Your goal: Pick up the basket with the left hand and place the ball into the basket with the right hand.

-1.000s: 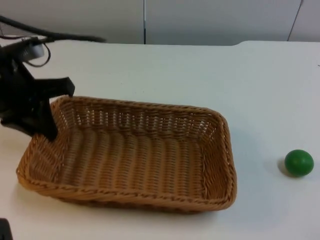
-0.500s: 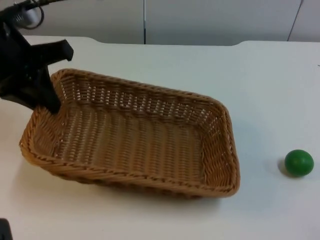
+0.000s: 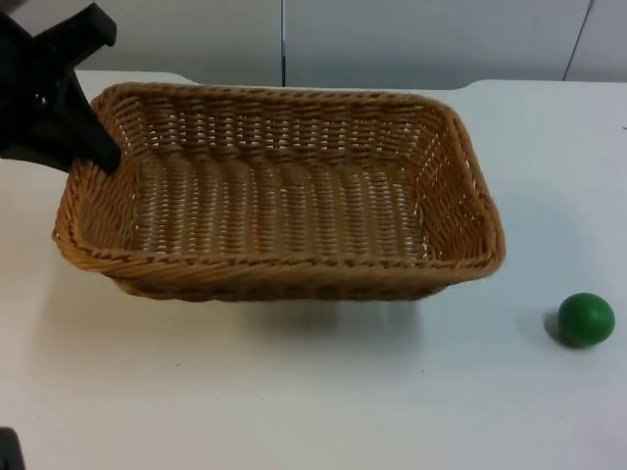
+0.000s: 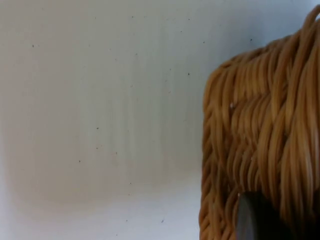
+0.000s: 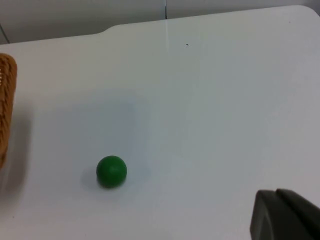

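Overhead, left gripper [image 3: 93,157] jaws tight on basket [image 3: 284,196] rim; right jaws' state untellable, ball [image 5: 111,171] nearby.

White table [image 3: 294,392] meets grey partition wall [image 3: 411,39].

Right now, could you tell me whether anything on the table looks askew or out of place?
Only the basket: the left hand grips its rim on one short side and holds it above the table, so it hangs slightly tilted. The green ball sits alone on the table, apart from it.
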Controlling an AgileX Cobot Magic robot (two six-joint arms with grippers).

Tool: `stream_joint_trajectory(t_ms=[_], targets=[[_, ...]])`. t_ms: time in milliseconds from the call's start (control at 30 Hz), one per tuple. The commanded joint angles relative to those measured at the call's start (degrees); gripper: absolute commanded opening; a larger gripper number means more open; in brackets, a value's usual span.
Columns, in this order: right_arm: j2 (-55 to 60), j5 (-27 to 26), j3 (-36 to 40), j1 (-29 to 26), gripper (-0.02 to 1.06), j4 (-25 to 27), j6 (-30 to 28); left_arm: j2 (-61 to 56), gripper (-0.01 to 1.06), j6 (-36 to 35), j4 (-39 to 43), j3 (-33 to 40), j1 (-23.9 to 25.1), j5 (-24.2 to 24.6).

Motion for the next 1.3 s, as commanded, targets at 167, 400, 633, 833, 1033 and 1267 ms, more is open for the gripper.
stream_joint_trajectory(t_ms=[167, 400, 633, 833, 1033, 1267], targets=[[0.50, -0.55, 0.34, 0.17, 0.00, -0.09, 0.15, -0.85, 0.00, 0.17, -1.83, -0.27, 0.11, -0.22], [0.50, -0.55, 0.34, 0.17, 0.00, -0.09, 0.15, -0.85, 0.00, 0.17, -0.73, -0.27, 0.11, -0.22], [0.50, -0.55, 0.34, 0.17, 0.00, -0.09, 0.15, -0.85, 0.00, 0.17, -0.73, -0.27, 0.11, -0.22], [0.50, -0.55, 0.34, 0.17, 0.00, -0.09, 0.15, -0.85, 0.00, 0.17, -0.73, -0.27, 0.11, -0.22], [0.50, -0.55, 0.34, 0.17, 0.00, -0.09, 0.15, -0.85, 0.00, 0.17, -0.73, -0.27, 0.11, -0.22], [0.50, -0.55, 0.34, 0.17, 0.00, -0.09, 0.15, -0.85, 0.00, 0.17, -0.73, -0.27, 0.11, -0.22]])
